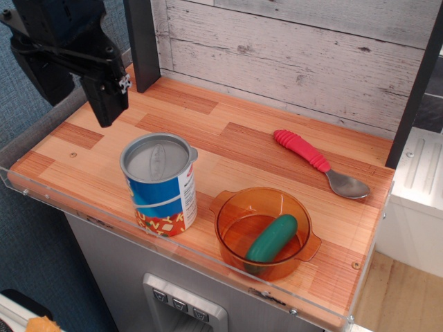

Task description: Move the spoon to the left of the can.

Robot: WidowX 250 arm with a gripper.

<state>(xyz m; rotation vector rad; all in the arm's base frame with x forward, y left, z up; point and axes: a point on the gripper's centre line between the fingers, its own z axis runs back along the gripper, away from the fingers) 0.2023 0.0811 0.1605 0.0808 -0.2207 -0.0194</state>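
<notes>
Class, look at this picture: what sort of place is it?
Probably a mock kitchen counter for robot practice: a wooden worktop with a can, a spoon and a robot gripper above.

One spoon (pixel 320 164), one can (pixel 160 185), one orange bowl (pixel 265 232) and one green cucumber-like object (pixel 272 238).

My lab test bench, wooden tabletop (pixel 208 138) edged with clear acrylic guard (pixel 104 220), mock whitewashed plank backdrop (pixel 291 48), black frame posts (pixel 142 41)
</notes>
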